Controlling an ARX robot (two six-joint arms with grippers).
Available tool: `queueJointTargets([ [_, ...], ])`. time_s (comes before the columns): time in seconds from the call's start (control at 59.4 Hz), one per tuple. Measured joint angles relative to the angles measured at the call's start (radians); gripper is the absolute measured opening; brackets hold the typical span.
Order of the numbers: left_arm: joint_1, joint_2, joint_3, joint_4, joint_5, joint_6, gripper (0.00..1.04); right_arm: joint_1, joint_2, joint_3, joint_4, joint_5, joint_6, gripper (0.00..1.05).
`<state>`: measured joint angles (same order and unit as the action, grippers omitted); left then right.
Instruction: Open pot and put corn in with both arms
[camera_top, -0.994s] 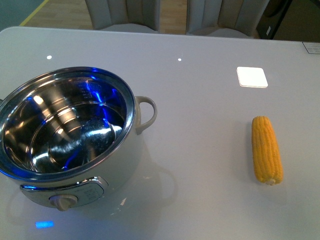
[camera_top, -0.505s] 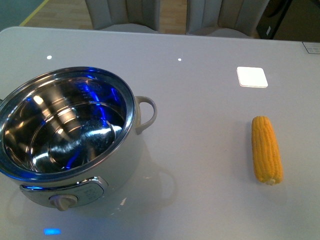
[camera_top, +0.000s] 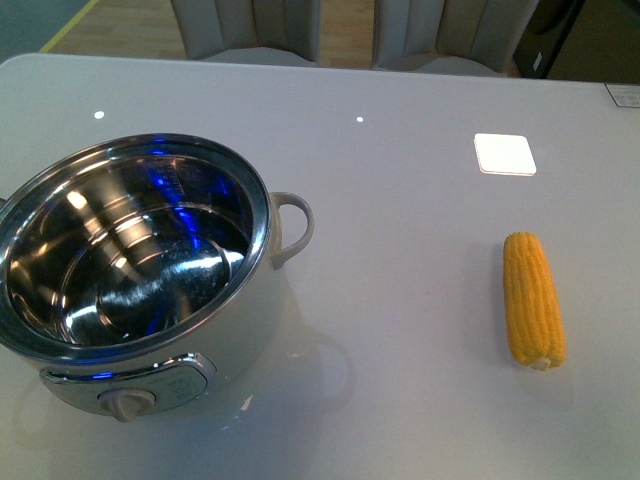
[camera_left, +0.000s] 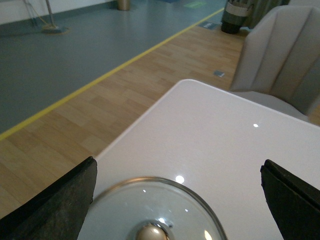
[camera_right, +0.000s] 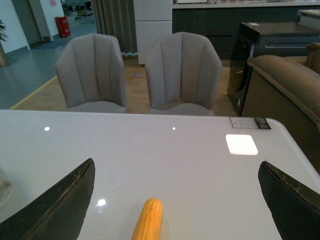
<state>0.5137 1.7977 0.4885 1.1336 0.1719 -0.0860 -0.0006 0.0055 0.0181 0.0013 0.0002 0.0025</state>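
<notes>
The white pot (camera_top: 250, 330) stands uncovered at the table's front left, its shiny steel inside empty, one loop handle (camera_top: 293, 226) pointing right. The yellow corn (camera_top: 533, 299) lies on the table at the right, well apart from the pot. Neither arm shows in the front view. My left gripper (camera_left: 177, 172) is open above a round glass lid (camera_left: 155, 200) with a metal knob (camera_left: 150, 233), which lies flat on the table. My right gripper (camera_right: 175, 172) is open, with the corn (camera_right: 148, 219) on the table well below its fingers.
A white square pad (camera_top: 504, 153) lies behind the corn. Two grey chairs (camera_right: 182, 72) stand at the table's far edge. The table corner (camera_left: 187, 82) drops off to wooden floor near the lid. A sofa (camera_right: 285, 80) stands at the right.
The blue reflections inside the pot have shifted and faded, and the blue glint on the table by the pot's front is gone. Pot and corn have not moved.
</notes>
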Motion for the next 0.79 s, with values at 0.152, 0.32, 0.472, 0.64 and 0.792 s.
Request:
queueJointTargets([
  [0.152,-0.009,-0.258,-0.116,-0.149,0.047,-0.039,0.98,0.000,0.000,0.000,0.000,0.000,0.000,0.96],
  [0.32,-0.026,-0.525,-0.223,-0.257,0.064,-0.027,0.98,0.000,0.000,0.000,0.000,0.000,0.000,0.96],
  [0.472,-0.035,-0.714,-0.297,-0.331,0.076,-0.005,0.98,0.000,0.000,0.000,0.000,0.000,0.000,0.96],
  [0.64,-0.034,-0.862,-0.333,-0.460,0.095,-0.006,0.98,0.000,0.000,0.000,0.000,0.000,0.000,0.96],
  [0.792,-0.059,-1.069,-0.372,-0.676,0.107,-0.031,0.98,0.000,0.000,0.000,0.000,0.000,0.000,0.96],
])
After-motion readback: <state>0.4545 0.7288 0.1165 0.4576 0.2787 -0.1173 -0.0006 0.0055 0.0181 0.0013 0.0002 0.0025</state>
